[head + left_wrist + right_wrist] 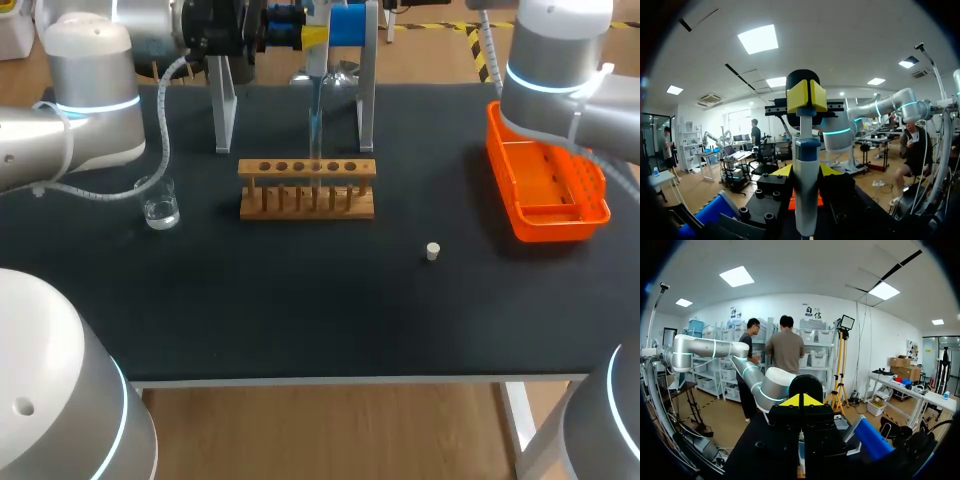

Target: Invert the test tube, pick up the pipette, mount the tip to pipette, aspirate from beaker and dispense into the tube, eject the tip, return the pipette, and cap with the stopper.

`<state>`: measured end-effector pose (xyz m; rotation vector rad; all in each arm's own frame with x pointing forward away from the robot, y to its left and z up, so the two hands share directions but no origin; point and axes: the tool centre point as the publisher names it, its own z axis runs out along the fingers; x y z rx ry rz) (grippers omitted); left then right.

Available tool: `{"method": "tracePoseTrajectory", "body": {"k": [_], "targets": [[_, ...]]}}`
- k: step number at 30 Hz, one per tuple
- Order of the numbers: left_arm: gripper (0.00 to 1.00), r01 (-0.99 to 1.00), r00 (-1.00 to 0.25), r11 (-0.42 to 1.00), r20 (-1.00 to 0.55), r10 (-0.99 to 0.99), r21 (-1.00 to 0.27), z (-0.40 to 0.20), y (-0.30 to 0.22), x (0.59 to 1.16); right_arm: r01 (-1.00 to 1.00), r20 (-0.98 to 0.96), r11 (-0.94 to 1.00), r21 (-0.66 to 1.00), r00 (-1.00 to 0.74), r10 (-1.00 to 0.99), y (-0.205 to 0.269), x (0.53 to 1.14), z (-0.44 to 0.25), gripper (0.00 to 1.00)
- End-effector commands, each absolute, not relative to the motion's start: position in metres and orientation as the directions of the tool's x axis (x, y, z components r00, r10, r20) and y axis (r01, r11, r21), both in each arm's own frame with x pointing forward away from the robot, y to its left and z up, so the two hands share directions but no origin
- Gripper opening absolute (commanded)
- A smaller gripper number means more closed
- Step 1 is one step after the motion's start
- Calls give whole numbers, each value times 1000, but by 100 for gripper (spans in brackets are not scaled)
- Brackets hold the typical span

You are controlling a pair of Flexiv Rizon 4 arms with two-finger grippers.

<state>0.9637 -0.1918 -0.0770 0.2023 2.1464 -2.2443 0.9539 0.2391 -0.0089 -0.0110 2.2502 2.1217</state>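
Rack (307,188) mid-table, beaker (159,205) to its L, stopper (433,251) front-R of it, tray (545,215) far R.

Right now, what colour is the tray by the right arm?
Orange tray; head view shows it best.

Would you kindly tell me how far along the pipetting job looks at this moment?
Done: pipette picked up, tip mounted. In hand: the left gripper has its jaws on the pipette, which is upright with its tip at the mouth of the tube in the rack, so this is the dispensing. Left: capping at least, since the stopper lies loose on the table.
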Motion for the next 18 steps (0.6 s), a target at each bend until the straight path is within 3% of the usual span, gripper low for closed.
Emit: {"method": "tracePoseTrajectory", "body": {"k": [1,18], "targets": [[0,113,-991,-52,-116,73,-992,-75,-191,966,-36,-38,64,997,-999,28,239,953,-14,0],[0,113,-991,-52,-116,73,-992,-75,-191,966,5,3,86,996,-1000,20,239,950,-35,0]]}}
